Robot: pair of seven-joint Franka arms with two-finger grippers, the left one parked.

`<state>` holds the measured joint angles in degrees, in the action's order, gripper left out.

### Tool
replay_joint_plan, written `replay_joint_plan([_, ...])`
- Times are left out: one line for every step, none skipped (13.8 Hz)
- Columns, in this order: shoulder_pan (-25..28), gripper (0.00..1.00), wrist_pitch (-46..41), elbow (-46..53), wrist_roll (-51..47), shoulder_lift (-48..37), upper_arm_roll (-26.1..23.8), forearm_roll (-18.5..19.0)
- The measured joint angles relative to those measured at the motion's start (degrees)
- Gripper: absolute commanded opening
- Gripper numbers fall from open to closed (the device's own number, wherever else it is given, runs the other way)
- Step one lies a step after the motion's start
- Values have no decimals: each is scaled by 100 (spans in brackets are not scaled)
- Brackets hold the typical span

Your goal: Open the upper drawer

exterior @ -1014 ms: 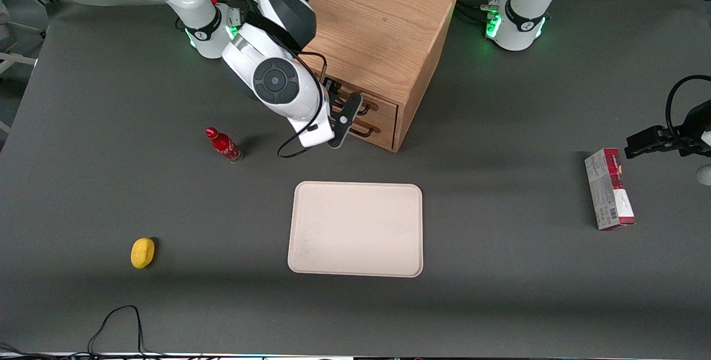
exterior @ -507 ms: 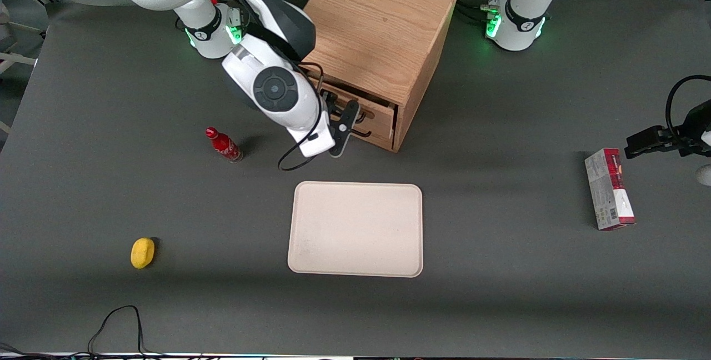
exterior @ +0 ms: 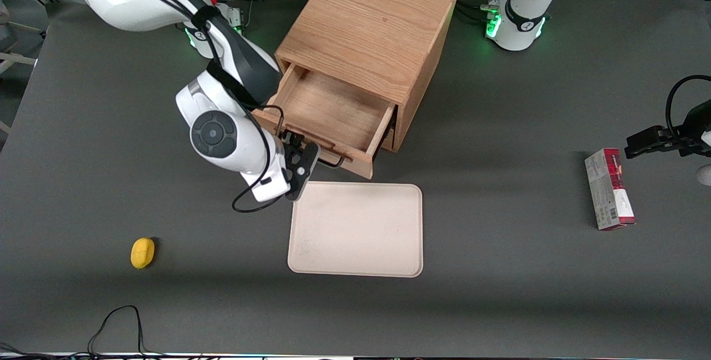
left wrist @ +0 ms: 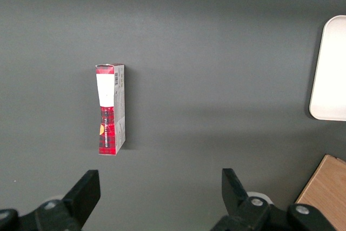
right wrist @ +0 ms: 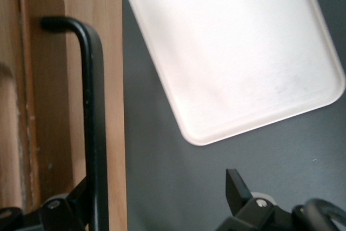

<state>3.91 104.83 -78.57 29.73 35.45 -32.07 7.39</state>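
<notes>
The upper drawer [exterior: 328,115] stands pulled well out of the oak cabinet [exterior: 369,32], its light-wood floor bare and open to view from above. Its front panel [exterior: 316,151] hangs over the bench [exterior: 500,271] just short of the cream tray [exterior: 355,229], the nearest corner of the panel almost over the tray's rim.

The hand [exterior: 303,163] sits at the drawer front, at the end of the panel toward the working arm's end of the bench, right where the black bar handle [exterior: 333,160] runs. In the right wrist view the handle [right wrist: 92,106] passes down beside one finger [right wrist: 59,209], while the other finger [right wrist: 238,187] stands well apart from it, with dark bench between them; the hand looks spread open, with the bar just inside one finger, though whether that finger touches the bar I cannot say for sure. The same view shows the wooden drawer front [right wrist: 65,79] beside the bar and the tray [right wrist: 232,52] lying past it.

A yellow lemon-like object [exterior: 143,252] lies toward the working arm's end of the bench, nearer the front camera than the tray. A red and white carton [exterior: 609,189] lies flat toward the parked arm's end; the left wrist view shows that carton [left wrist: 111,109] too.
</notes>
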Motion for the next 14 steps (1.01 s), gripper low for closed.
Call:
replay_joint_plan([2, 100, 0, 224, 46, 149, 33, 14])
replay_joint_plan([0, 100, 0, 434, 86, 267, 84, 21])
replay_joint_plan([-2, 100, 1, 608, 104, 351, 145, 25])
replay_joint_plan([-2, 100, 1, 771, 104, 402, 221, 28])
replay_joint_plan([0, 100, 1, 910, 104, 416, 316, 34])
replay_joint_plan([-3, 100, 0, 1039, 104, 415, 405, 36])
replay_joint_plan([-5, 100, -1, 1163, 105, 414, 474, 46])
replay_joint_plan([-7, 100, 0, 1299, 105, 413, 510, 94])
replay_joint_plan([-6, 100, 1, 1442, 105, 406, 516, 177])
replay_joint_plan([1, 100, 4, 1605, 108, 386, 515, 239])
replay_joint_plan([5, 100, 3, 1778, 131, 338, 515, 272])
replay_joint_plan([-8, 100, -15, 1893, 152, 255, 524, 279])
replay_joint_plan([-58, 100, -110, 1966, 148, 135, 546, 274])
replay_joint_plan([-148, 100, -404, 1998, 82, -20, 594, 223])
